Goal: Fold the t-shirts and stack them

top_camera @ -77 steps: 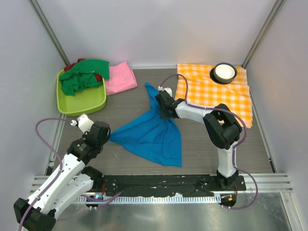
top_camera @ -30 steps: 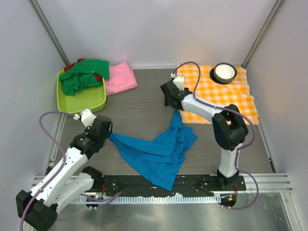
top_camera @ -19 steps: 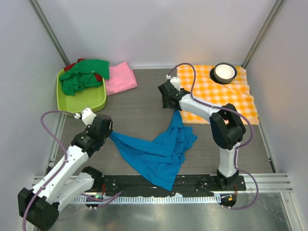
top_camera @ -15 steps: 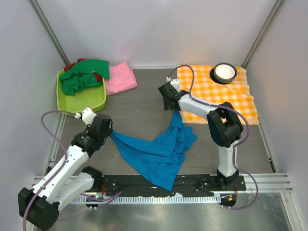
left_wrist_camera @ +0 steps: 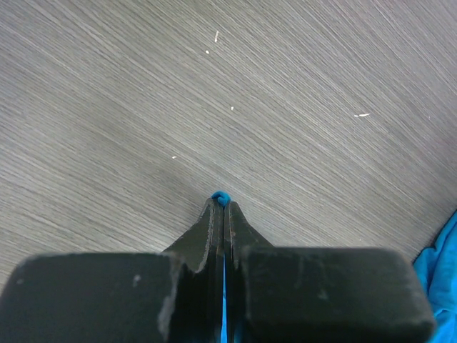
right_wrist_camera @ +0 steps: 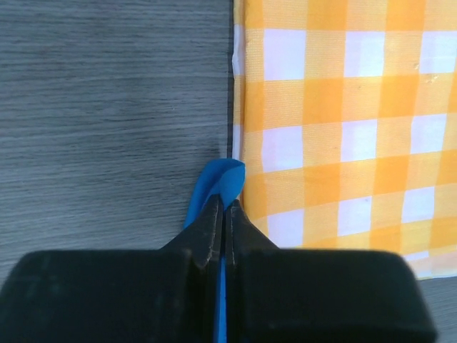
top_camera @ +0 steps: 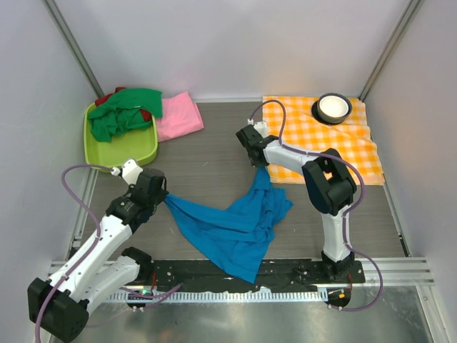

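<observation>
Blue t-shirt [top_camera: 235,221]: soft matt cloth. Table [top_camera: 200,153]: matt grey wood-grain. Tray [top_camera: 125,148]: glossy green plastic.

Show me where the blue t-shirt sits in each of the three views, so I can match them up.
Top external: the blue t-shirt lies crumpled at lower centre, between left gripper and right gripper.
Left wrist: a blue nub pinched at the fingertips, more at the right edge.
Right wrist: a blue fold at the fingertips, beside the checked cloth.
Shared landmark: the grey wood-grain table.
</observation>
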Controlling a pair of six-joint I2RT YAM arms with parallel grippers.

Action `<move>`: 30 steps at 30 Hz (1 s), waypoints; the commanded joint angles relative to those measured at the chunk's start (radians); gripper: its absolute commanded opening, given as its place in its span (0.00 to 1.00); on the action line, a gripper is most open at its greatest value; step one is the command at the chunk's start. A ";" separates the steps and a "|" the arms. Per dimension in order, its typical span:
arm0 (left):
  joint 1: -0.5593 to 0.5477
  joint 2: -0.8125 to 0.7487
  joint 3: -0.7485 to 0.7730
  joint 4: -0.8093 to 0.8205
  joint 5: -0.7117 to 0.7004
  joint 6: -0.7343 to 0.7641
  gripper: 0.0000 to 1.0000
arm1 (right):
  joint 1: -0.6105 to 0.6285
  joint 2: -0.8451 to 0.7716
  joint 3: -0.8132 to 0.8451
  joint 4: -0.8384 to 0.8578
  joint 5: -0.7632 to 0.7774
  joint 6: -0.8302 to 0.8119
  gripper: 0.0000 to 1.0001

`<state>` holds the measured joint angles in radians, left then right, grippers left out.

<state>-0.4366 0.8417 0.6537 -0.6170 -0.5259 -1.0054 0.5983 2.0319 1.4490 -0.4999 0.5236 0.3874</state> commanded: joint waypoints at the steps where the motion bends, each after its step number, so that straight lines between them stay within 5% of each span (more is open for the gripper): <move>1: 0.009 -0.003 0.004 0.048 -0.006 0.016 0.00 | 0.001 -0.005 0.048 -0.002 0.068 0.019 0.01; 6: 0.025 0.031 0.145 -0.006 0.003 0.077 0.00 | 0.001 -0.128 0.057 -0.038 0.153 0.071 0.01; 16: 0.025 -0.055 0.507 -0.053 0.130 0.301 0.00 | 0.031 -0.660 0.105 -0.028 0.190 -0.042 0.01; 23: 0.025 -0.078 0.821 -0.026 0.269 0.462 0.00 | 0.043 -0.866 0.261 -0.015 -0.095 -0.174 0.01; 30: 0.025 -0.162 1.047 0.016 0.501 0.507 0.00 | 0.055 -1.002 0.483 -0.057 -0.549 -0.202 0.01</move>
<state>-0.4164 0.7525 1.5917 -0.6746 -0.2100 -0.5606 0.6464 1.1015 1.8145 -0.5457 0.2810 0.2272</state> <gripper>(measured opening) 0.010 0.041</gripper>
